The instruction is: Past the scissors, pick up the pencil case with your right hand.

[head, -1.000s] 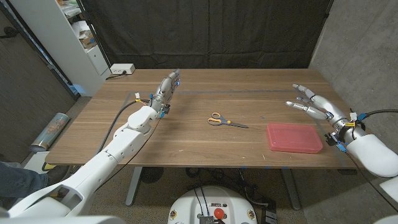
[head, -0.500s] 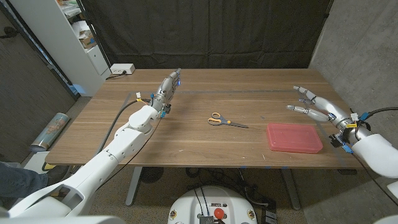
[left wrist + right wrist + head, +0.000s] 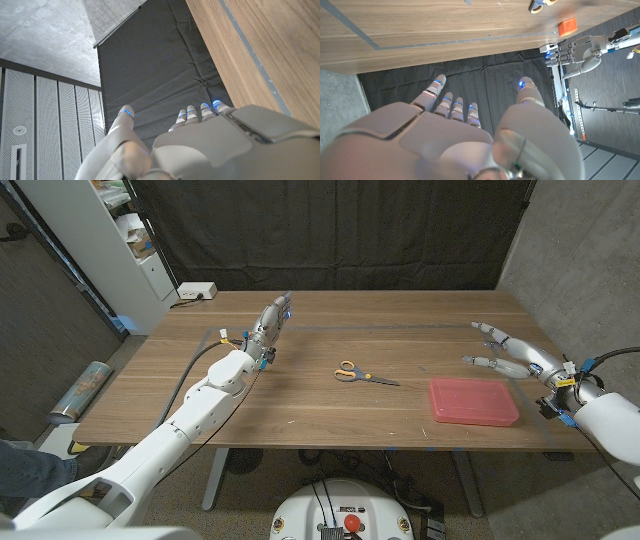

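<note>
From the head view, the right hand (image 3: 510, 354) hovers with fingers spread, holding nothing, just beyond the red pencil case (image 3: 473, 400), which lies on the table (image 3: 300, 415) on the hand's near side. The scissors (image 3: 362, 374) lie toward the left hand (image 3: 270, 319), whose fingers are straight and empty.

The left wrist view shows the left hand's fingers (image 3: 192, 114) extended.

The right wrist view shows that hand's fingers (image 3: 455, 107) apart.

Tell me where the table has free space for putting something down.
Bare wood lies between the left hand and the scissors, and along the far edge. It is tighter on the right, around the pencil case and right hand.
</note>
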Robot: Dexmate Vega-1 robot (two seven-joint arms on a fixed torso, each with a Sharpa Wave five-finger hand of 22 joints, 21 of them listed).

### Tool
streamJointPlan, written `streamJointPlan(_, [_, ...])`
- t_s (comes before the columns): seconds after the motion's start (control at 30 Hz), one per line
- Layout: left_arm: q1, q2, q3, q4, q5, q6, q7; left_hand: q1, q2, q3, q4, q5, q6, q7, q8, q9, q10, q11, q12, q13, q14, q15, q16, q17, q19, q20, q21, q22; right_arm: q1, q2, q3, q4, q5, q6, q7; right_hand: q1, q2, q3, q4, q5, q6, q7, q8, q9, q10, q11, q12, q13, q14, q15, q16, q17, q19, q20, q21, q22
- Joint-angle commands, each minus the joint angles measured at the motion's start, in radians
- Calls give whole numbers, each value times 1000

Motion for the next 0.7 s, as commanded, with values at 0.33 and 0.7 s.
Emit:
streamJointPlan(0.33, [-18, -12, 7, 13, 5, -3, -4, 3, 13, 3, -7, -5, 6, -1, 2, 3, 0, 3, -3, 3, -3, 0, -1, 3, -74, 12, 3, 2, -35, 9, 37, -78, -137, -83, 116, 44, -9, 11, 1, 11, -64, 8, -4, 2, -84, 16, -5, -1, -56, 20, -8, 1, -24, -3, -7, 0])
streamJointPlan(0.7, [-36, -30, 15, 47, 0, -10, -17, 3, 15, 2, -7, -5, 7, -2, 2, 3, -1, 0, -3, 3, -2, 0, 0, 3, -76, 14, 3, 2, -40, 2, 40, -104, -215, -104, 159, 62, -27, 3, 13, 27, -279, 42, -16, 4, -181, 30, -2, 0, -95, 35, 0, 7, -45, -9, -3, 0])
